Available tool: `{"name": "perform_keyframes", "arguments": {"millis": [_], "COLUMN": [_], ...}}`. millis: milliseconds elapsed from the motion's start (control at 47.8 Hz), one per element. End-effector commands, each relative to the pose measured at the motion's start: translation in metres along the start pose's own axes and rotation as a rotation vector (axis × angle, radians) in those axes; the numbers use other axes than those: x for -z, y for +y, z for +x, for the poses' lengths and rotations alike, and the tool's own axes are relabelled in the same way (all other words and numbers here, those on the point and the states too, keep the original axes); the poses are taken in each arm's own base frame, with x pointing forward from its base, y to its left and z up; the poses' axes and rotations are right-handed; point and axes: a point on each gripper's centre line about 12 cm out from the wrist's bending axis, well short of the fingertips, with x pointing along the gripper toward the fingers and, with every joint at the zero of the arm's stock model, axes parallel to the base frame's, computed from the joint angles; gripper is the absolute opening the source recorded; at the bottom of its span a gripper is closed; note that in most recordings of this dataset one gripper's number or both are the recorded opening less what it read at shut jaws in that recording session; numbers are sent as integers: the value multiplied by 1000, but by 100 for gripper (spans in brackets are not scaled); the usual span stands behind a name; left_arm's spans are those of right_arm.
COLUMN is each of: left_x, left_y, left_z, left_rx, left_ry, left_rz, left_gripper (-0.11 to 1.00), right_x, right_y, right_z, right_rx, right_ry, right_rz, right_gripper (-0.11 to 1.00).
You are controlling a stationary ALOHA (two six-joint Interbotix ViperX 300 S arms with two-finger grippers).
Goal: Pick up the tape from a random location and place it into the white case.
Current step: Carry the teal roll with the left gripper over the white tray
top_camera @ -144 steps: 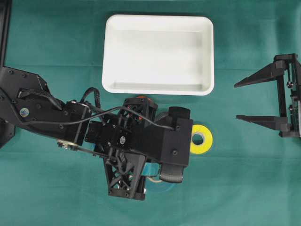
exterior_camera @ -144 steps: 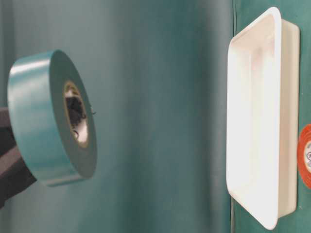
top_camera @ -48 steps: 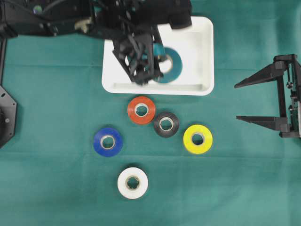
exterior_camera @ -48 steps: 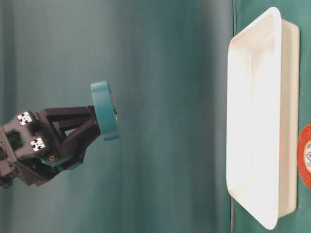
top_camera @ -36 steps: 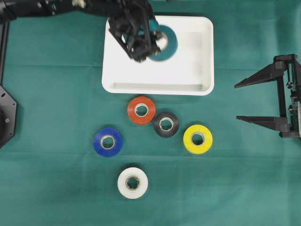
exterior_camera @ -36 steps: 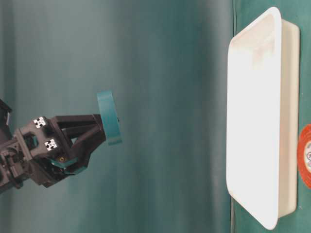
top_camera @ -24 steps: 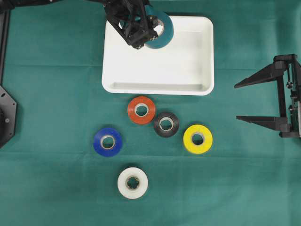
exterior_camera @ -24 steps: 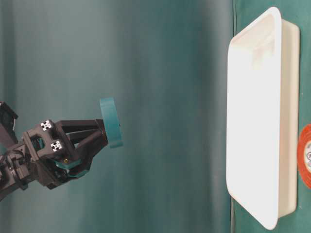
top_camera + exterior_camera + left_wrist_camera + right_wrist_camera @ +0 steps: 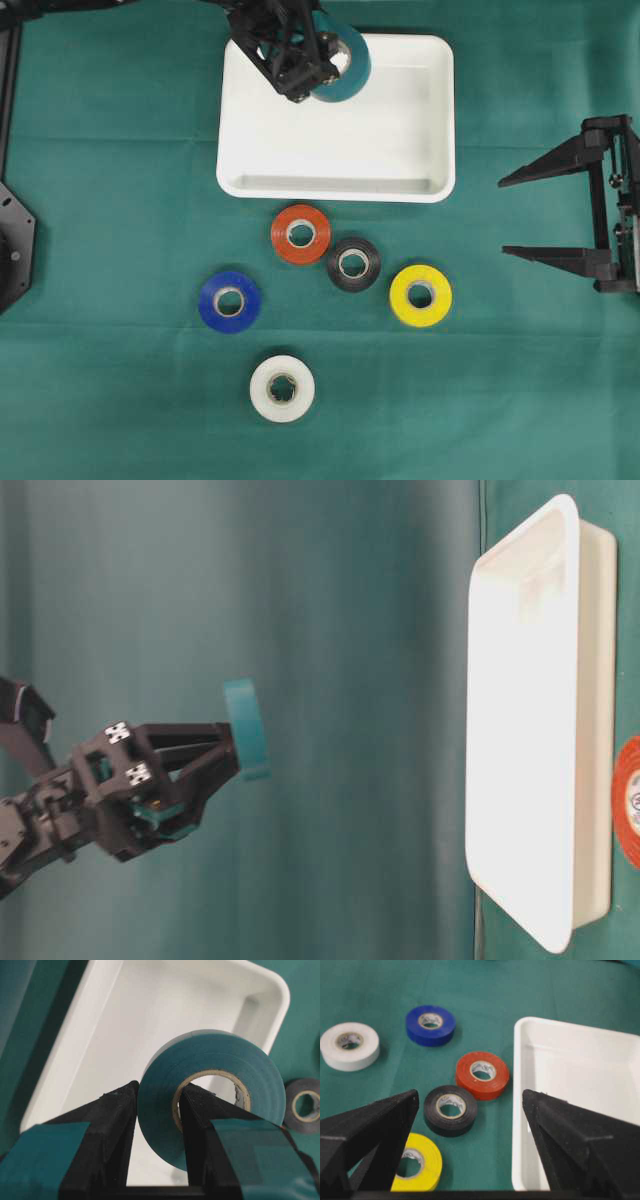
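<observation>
above the white case (image 9: 430,120), left gripper (image 9: 157,1110) clamping teal tape (image 9: 210,1060)

Right gripper (image 9: 470,1147): jaws spread wide.
White case (image 9: 520,1110): apparently empty.
Rolls: white roll (image 9: 349,1046), blue roll (image 9: 430,1025), red roll (image 9: 482,1075), black roll (image 9: 450,1110), yellow roll (image 9: 418,1169).

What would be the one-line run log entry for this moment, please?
left tool: shut on teal tape, held above white case | right tool: open, apart | tape not yet released | five rolls on cloth
</observation>
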Motion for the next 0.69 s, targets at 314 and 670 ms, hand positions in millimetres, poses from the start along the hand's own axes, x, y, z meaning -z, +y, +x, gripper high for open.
{"name": "perform_keyframes", "arguments": {"millis": [314, 670], "left_x": [-5, -4], "left_y": [0, 0], "left_z": [5, 6], "left_rx": [0, 1], "left_ry": [-17, -15], "left_rz": [-1, -1], "left_gripper": [20, 20], "right_x": [-9, -10], "right_y": [0, 0], "right_z": [0, 0], "right_rx": [0, 0], "right_ry": [-26, -28], "right_rz": [0, -2], "right_gripper": [92, 92]}}
